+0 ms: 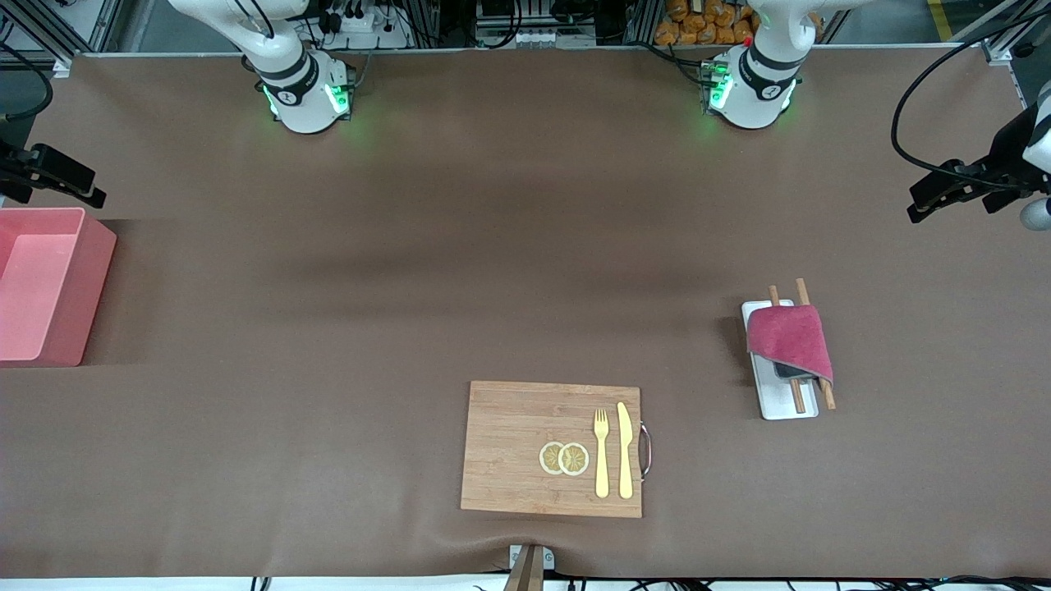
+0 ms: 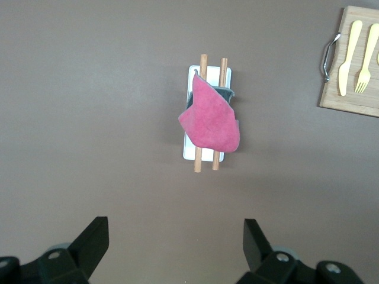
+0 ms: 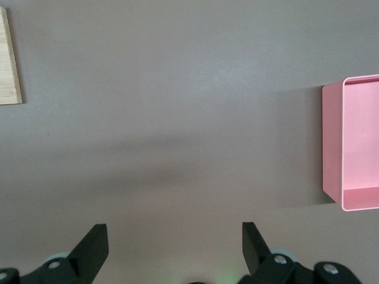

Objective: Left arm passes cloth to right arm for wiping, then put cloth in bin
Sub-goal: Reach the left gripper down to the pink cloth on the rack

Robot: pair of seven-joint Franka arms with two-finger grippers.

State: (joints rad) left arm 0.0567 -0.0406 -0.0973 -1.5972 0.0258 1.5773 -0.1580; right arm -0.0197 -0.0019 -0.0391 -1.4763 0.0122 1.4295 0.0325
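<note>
The cloth (image 1: 790,341) lies draped over two wooden sticks (image 1: 799,396) that rest across a small white tray (image 1: 787,407), toward the left arm's end of the bench (image 1: 410,287). This probably keeps the cloth raised a little, so a gripper can pinch an edge more easily.

The left gripper (image 2: 176,245) hangs high over the bare bench near the tray, its two fingers spread wide and holding nothing — the cloth is well apart from it. The right gripper (image 3: 174,247) is also wide open and empty, over bare bench near the pink bin (image 1: 41,283), where it seems to wait. The bin stands at the right arm's end of the bench and looks empty.

Nearer to the front camera, a wooden cutting board (image 1: 525,447) carries two lemon slices (image 1: 564,458), a yellow fork (image 1: 601,451) and a yellow knife (image 1: 625,450).

As I judge it, the task has not started; the first step is for the left arm to go down to the cloth.
</note>
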